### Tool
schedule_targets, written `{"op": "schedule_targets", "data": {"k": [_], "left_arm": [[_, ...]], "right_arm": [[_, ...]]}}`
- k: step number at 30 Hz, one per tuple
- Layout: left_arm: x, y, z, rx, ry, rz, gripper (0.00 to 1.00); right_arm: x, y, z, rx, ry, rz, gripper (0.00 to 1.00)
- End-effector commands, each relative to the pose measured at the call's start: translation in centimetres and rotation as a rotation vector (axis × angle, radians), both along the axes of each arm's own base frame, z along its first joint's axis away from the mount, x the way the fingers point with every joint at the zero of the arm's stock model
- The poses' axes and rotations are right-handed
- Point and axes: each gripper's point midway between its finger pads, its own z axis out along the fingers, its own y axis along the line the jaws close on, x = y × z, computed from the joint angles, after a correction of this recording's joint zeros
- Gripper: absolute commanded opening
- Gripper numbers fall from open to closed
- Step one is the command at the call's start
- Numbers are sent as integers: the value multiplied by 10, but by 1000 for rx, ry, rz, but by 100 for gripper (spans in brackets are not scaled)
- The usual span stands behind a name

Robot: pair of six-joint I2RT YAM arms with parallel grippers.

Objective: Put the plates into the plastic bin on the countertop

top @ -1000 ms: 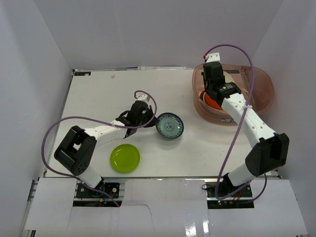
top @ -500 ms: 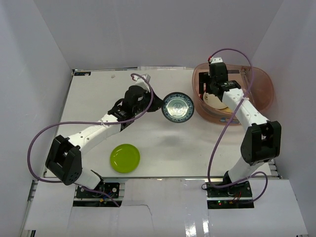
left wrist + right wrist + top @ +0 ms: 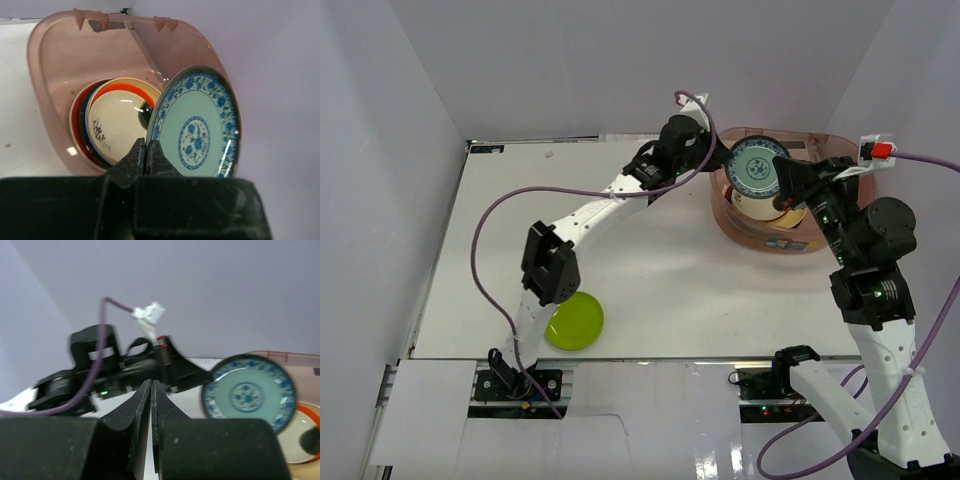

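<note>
The blue-patterned plate (image 3: 757, 167) stands tilted on edge above the left part of the bin (image 3: 850, 200), its rim pinched between the closed fingers of the left gripper (image 3: 148, 151). Below it in the bin lies a stack of plates (image 3: 117, 122), a cream one on top. The right gripper (image 3: 151, 390), shut on nothing, hovers higher up, well short of the held plate. A lime green plate (image 3: 574, 320) lies on the countertop (image 3: 650, 270), well apart from the bin.

blue-patterned plate (image 3: 197, 132): glazed look, glossy, glare spots on rim. cream plate (image 3: 120, 117): same gloss. plastic bin (image 3: 55, 60): translucent pinkish plastic, smooth walls. countertop (image 3: 650, 290): matt white. left gripper (image 3: 148, 146): matt black, finely grainy. lime plate (image 3: 574, 320): smooth, low sheen.
</note>
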Motion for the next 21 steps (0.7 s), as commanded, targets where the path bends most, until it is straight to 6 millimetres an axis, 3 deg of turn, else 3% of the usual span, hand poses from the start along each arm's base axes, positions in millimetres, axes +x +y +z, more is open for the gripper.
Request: {"op": "schedule_targets", "data": {"k": [1, 6, 9, 12, 13, 15, 16, 19, 20, 21], "left_arm": [[18, -18, -4, 25, 2, 16, 0], [37, -39, -15, -33, -47, 16, 0], [43, -49, -9, -97, -92, 3, 0], [42, -57, -8, -122, -108, -32, 31], [40, -59, -7, -128, -113, -49, 49], [38, -59, -2, -131, -119, -58, 68], [35, -56, 8, -135, -133, -64, 83], [27, -45, 35, -129, -180, -66, 97], [19, -33, 61, -128, -227, -60, 98], [14, -25, 74, -127, -249, -58, 98]], "right_arm": [[-5, 25, -31, 41, 77, 144, 9], [-23, 30, -59, 27, 135, 194, 9], [-31, 37, -72, 29, 161, 244, 10], [-36, 37, -77, 23, 165, 249, 10], [-37, 36, -80, 19, 174, 245, 10], [-37, 36, -83, 17, 179, 250, 10], [-39, 38, -86, 16, 186, 263, 11], [-40, 43, -96, 24, 208, 293, 11], [-40, 45, -99, 27, 215, 307, 13], [-38, 50, -112, 28, 249, 330, 14]]}}
